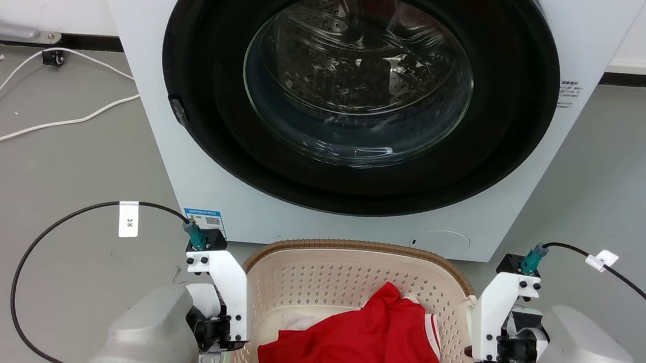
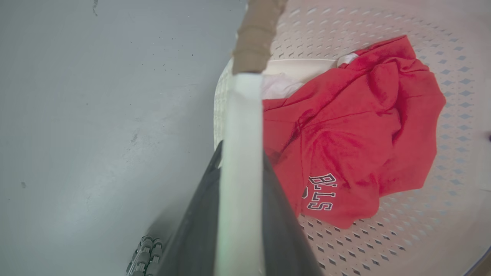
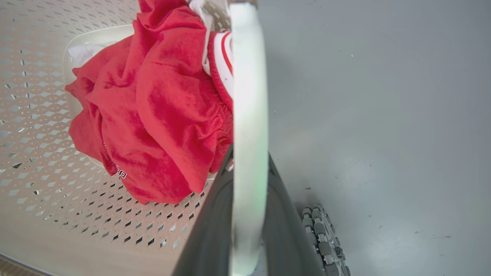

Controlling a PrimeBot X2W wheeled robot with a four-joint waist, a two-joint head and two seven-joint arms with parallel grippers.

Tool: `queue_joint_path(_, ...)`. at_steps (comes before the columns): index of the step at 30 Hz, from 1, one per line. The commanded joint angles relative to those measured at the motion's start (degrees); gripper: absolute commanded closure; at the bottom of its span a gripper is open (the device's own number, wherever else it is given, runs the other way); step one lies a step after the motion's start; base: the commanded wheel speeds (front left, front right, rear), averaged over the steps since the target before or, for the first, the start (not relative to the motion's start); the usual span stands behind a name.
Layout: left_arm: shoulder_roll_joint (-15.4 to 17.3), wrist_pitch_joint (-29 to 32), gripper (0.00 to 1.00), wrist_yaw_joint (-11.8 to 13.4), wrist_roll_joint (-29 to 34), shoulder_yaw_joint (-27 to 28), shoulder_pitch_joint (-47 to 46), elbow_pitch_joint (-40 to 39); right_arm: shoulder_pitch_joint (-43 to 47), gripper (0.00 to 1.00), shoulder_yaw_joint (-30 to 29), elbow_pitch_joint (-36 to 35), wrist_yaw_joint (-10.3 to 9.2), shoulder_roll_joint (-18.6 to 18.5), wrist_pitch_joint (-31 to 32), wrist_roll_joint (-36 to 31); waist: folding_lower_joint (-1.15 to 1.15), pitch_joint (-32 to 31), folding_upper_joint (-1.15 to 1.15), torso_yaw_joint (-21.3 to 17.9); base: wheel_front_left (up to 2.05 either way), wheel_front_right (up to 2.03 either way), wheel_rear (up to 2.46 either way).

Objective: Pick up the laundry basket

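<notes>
Nearest the lens, left claw (image 2: 241,153) is clamped on the white side handle (image 2: 239,115) of the laundry basket (image 1: 320,280); right claw (image 3: 249,157) likewise clamps the opposite handle (image 3: 247,96). Basket stands just before the washer (image 1: 587,41), red shirt (image 1: 355,348) inside.

Grey floor (image 1: 65,182). White washer (image 1: 354,225) stands on it. White cable (image 1: 59,124) trails at left. Laundry basket (image 1: 303,279) just before washer.

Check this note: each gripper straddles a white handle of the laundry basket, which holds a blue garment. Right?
Wrong colour: the left wrist view shows a red garment, not blue. The left gripper and right gripper do straddle the white handles of the laundry basket.
</notes>
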Motion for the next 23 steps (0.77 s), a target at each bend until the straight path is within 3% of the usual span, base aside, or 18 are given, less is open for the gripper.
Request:
queue_joint_path(1,-1.4,-0.2,1.0,-0.8,-0.7,-0.1,-0.4,-0.7,0.1,1.0,0.0,-0.4,0.23,1.2,-0.3,0.4,0.0,-0.1,0.0,0.0,0.0,0.0,0.0)
queue_joint_path(23,-1.3,-0.2,1.0,-0.8,-1.7,-1.0,0.0,-0.6,0.2,1.0,0.1,-0.4,0.23,1.1,-0.3,0.4,0.0,-0.3,0.0,-0.2,0.0,0.0,0.0)
